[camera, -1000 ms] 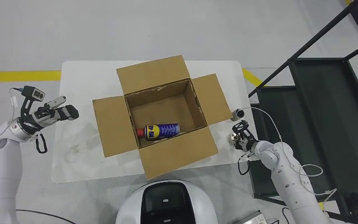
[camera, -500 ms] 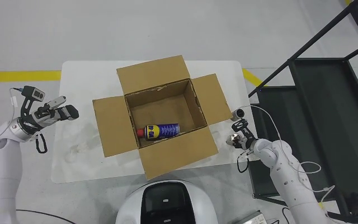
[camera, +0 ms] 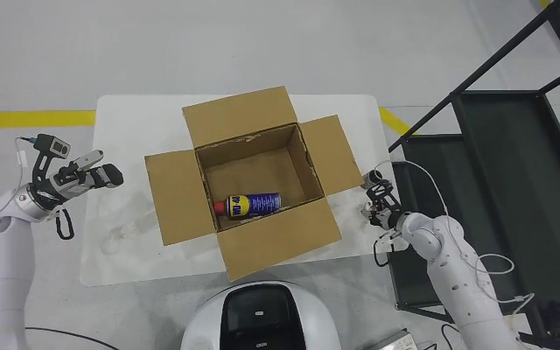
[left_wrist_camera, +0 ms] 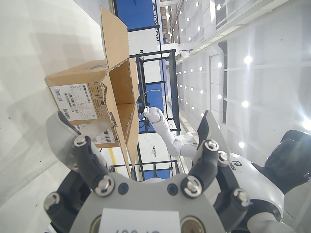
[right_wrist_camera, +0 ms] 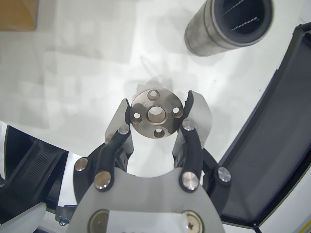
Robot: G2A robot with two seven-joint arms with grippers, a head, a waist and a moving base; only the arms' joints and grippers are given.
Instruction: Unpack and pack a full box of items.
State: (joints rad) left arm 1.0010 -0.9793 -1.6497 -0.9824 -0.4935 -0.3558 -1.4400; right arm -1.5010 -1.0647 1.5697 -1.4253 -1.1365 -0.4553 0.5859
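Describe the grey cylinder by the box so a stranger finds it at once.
Start at the open brown cardboard box on the white table. Off its flap on the robot's right sits a short grey metal cylinder with a dark hollow bore. Unlike the flat holed metal disc in the right claw nearby, it is tubular and free.
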